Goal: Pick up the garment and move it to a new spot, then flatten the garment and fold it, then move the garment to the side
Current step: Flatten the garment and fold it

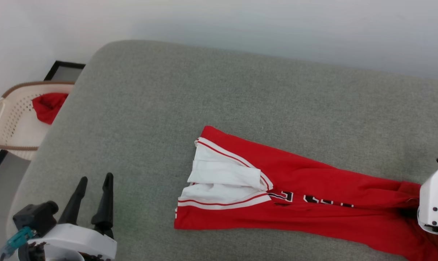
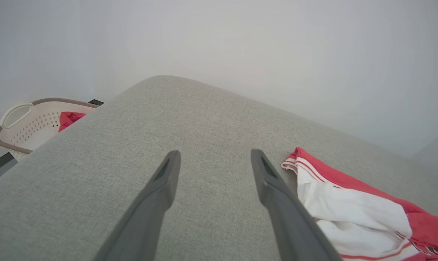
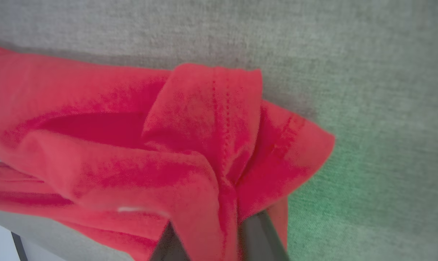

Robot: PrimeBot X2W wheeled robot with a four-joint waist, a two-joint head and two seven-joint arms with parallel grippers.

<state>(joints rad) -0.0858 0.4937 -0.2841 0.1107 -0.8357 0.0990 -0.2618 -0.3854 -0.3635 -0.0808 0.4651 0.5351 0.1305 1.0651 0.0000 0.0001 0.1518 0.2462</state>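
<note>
**Right pincer nips the garment's end, ready for a pull**

The right pincer (image 3: 211,237) is pinching a bunched red edge of the garment (image 1: 313,206), which lies as a long, narrow strip across the grey cushion (image 1: 204,90), white sleeves tucked on top at its far end. The left pincer (image 1: 95,179) hovers spread and empty, well apart from the cloth, with a laundry basket (image 1: 8,119) beyond the cushion's edge. This looks like the folding step. Next, the held end probably has to be pulled to the right, away from the sleeves, without dragging the strip askew.
</note>
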